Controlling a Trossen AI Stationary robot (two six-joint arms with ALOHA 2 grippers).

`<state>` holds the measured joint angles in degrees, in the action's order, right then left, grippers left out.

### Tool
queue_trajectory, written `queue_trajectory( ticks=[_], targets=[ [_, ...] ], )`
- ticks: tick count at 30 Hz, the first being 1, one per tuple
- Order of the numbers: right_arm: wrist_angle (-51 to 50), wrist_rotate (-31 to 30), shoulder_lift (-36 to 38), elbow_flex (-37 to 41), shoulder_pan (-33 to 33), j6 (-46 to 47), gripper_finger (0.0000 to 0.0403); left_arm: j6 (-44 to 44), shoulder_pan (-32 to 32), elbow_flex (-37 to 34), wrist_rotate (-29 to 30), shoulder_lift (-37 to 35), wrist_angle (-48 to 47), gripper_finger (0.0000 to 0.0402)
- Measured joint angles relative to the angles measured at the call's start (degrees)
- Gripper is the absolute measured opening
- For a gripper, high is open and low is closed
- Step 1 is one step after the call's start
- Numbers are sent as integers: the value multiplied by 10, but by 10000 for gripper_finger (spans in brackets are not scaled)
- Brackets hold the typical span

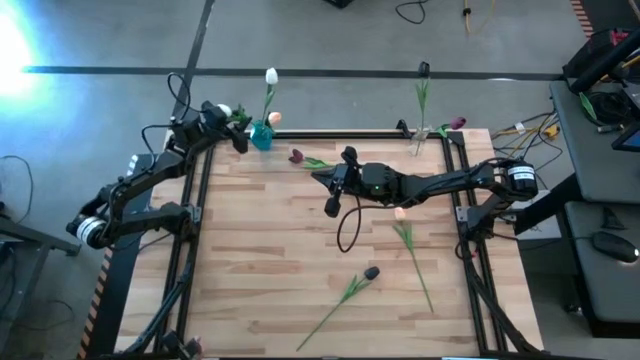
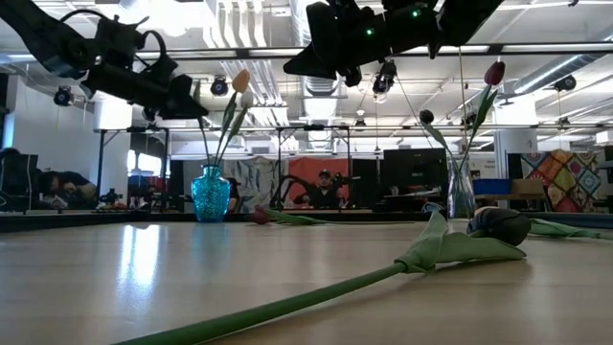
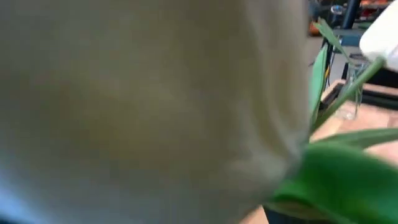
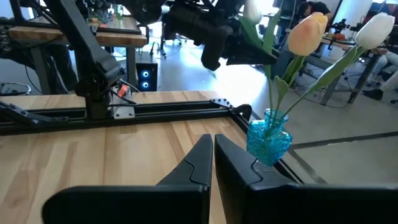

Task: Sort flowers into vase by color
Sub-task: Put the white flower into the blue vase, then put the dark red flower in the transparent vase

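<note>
Wooden table, left gripper upper left releasing white tulip in blue vase, right gripper centre, fingers pressed together, empty.

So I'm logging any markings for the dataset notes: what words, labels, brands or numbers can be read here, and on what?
None can be read in any view.
The blue vase, the clear vase and the tulips on the table show no lettering.
The patterned panels behind the table in the low view are too small and blurred to tell.

Wooden table, person seated beyond it (far back)
</note>
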<state>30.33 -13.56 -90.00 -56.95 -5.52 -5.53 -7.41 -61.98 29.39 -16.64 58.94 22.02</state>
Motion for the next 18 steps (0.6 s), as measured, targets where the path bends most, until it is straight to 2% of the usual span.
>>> queue_trajectory(
  ticks=[7,18],
  targets=[
    [0,0,2,0,-1,-6,11,-7,0,-24,-4,-22,-5,167],
    [0,0,5,0,-1,-20,11,-2,0,-86,3,-108,-5,167]
  ],
)
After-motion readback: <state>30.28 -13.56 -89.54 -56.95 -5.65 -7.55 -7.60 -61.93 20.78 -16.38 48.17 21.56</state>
